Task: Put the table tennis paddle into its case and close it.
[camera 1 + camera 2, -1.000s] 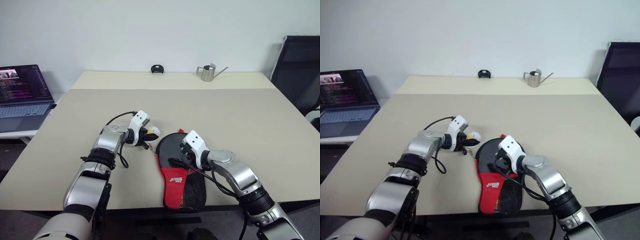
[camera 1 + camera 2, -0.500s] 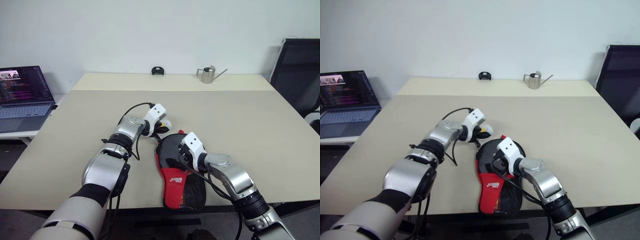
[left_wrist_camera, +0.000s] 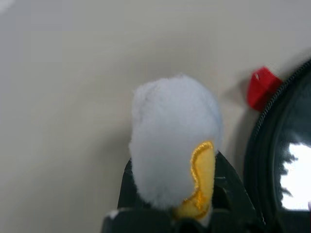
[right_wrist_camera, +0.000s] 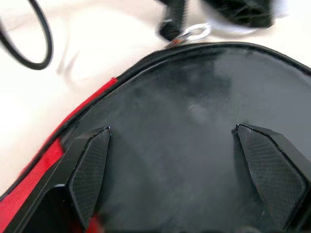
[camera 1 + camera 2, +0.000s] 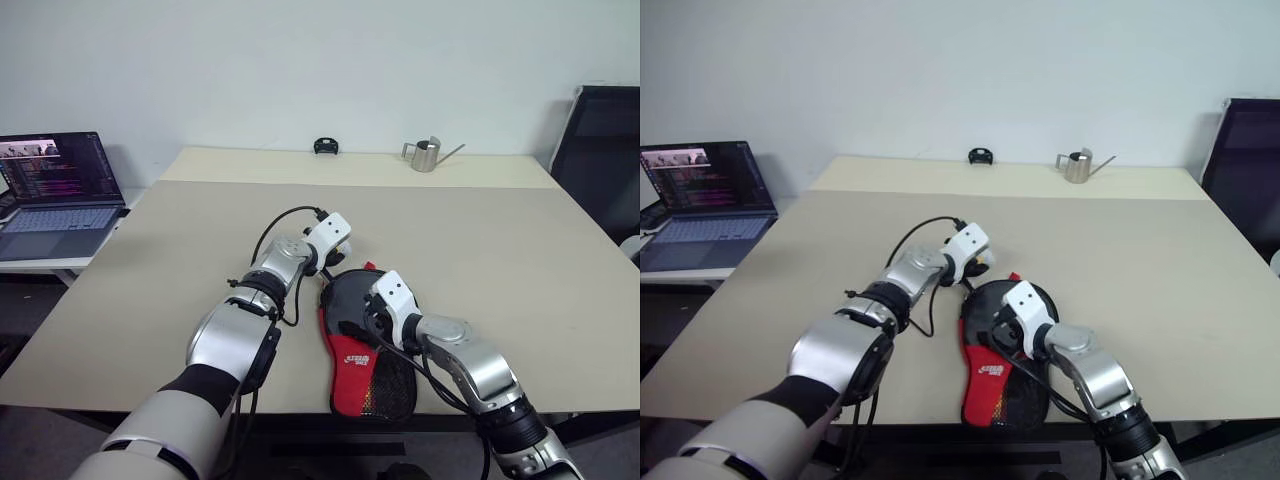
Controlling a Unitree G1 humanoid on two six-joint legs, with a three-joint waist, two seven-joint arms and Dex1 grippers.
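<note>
Left pincer (image 5: 340, 246) clamps a white plush tag (image 3: 175, 150); right pincer (image 4: 187, 170) gapes, angled down over the case (image 5: 365, 345).

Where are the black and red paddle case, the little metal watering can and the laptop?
case (image 5: 352, 357), left eye view, red logo panel
watering can (image 5: 427, 156), left eye view, its body
laptop (image 5: 58, 166), left eye view, its screen

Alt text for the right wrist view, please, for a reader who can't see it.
The right gripper hangs open over the round black end of the case, one finger at each side. The case lies on the beige table, with red fabric along one edge and a metal zipper pull at its rim.
</note>
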